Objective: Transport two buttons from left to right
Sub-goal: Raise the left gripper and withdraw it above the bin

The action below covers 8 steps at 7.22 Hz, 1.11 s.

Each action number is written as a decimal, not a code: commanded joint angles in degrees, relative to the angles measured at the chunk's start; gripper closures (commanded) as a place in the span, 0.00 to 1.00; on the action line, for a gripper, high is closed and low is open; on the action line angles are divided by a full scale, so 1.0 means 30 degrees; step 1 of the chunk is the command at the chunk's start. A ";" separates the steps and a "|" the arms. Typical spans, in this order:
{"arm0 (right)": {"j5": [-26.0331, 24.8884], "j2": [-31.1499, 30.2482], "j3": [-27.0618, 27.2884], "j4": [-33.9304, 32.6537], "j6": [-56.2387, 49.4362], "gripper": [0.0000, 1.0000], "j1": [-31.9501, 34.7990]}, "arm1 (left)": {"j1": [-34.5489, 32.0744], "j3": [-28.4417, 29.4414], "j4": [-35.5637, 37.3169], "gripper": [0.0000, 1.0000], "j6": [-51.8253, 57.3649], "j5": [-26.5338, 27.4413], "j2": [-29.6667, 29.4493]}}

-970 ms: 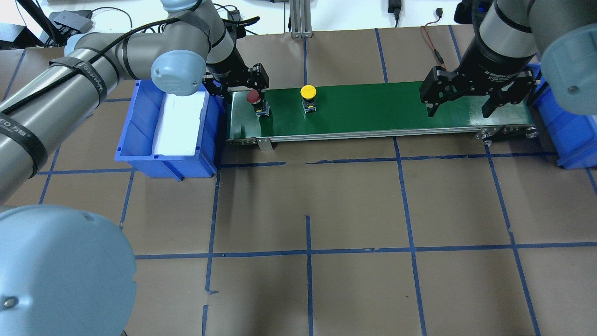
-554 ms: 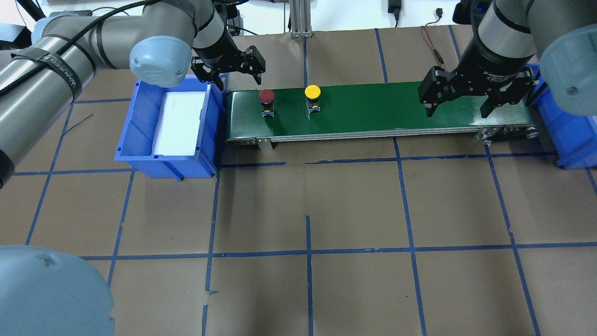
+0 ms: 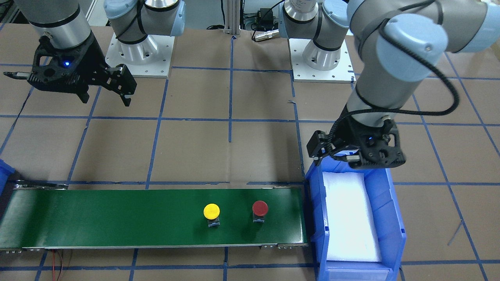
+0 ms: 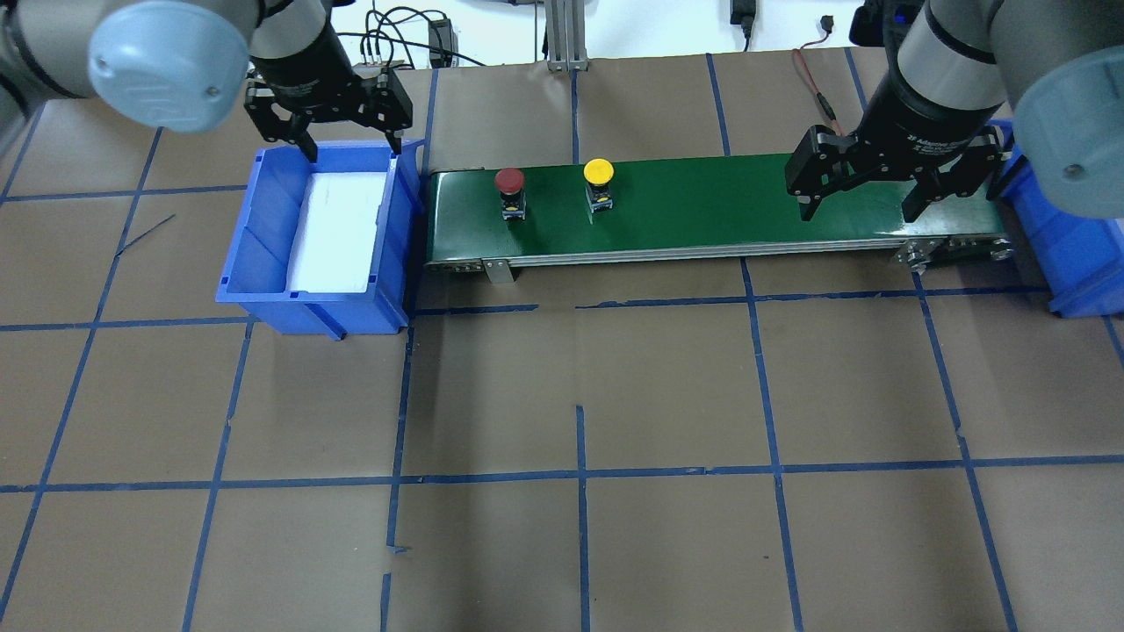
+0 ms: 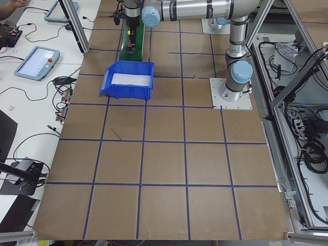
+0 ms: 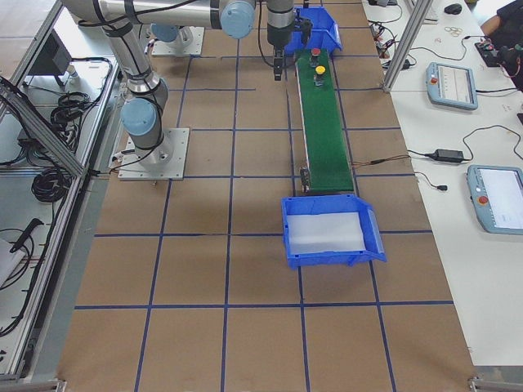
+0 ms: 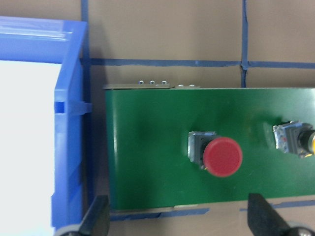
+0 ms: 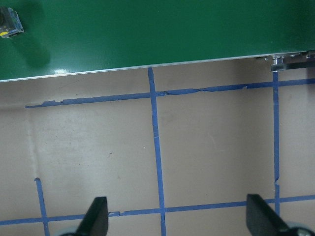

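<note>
so, reading the overhead view from its left edge across: the left gripper [image 4: 353,145] sits in the upper left of the frame, held up in the air by the blue bin [image 4: 256,230]. from this angle it lines up with the bin's far rim. its fingers are spread wide with nothing between them. the left wrist camera backs that up: both fingertips [image 7: 98,219] poke in far apart at the bottom of the frame, nothing gripped. the bin has a white foam pad [image 4: 338,230] lying in it. just beside the bin's right wall starts the green conveyor belt [image 4: 702,206], running across the upper middle of the frame. both buttons stand upright on the left part of the belt. the red button [image 4: 509,181] comes first, a little in from the belt's left end, and the yellow button [image 4: 599,171] is near it to the right. they're apart from each other and neither gripper touches them. further along, in the upper right of the frame, the right gripper [image 4: 858,211] hangs raised near the belt's right end, also opened wide and holding nothing. its wrist camera shows the belt's edge along the top, then brown paper [image 8: 98,147] with blue tape lines [image 8: 157,162] below. there's also a sliver of a button base in the top left corner, can't tell which button it belongs to. at the far right edge a second blue bin [image 4: 1076,254] pokes into frame next to the belt's end, partly hidden behind the arm.
</note>
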 commanded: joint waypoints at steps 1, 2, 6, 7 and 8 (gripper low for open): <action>-0.0029 0.0013 0.0012 0.0004 0.0009 0.00 -0.0011 | 0.1535 -0.1151 -0.5825 0.00 0.1369 0.0167 0.4032; 0.0029 0.0013 0.0012 -0.0025 0.0009 0.00 0.0018 | 0.1448 -0.1538 -0.5335 0.00 0.1200 0.0081 0.4459; -0.0058 0.0042 0.0012 0.0033 -0.0050 0.00 -0.0128 | -0.0544 -0.2395 -0.1990 0.00 0.1490 -0.0097 0.3439; -0.0029 0.0043 0.0012 0.0004 -0.0050 0.00 -0.0128 | -0.0429 -0.2189 -0.2077 0.00 0.1491 -0.0067 0.3496; 0.0000 0.0072 0.0012 0.0033 -0.0050 0.00 -0.0128 | -0.0109 -0.2535 -0.2368 0.00 0.1491 0.0050 0.3526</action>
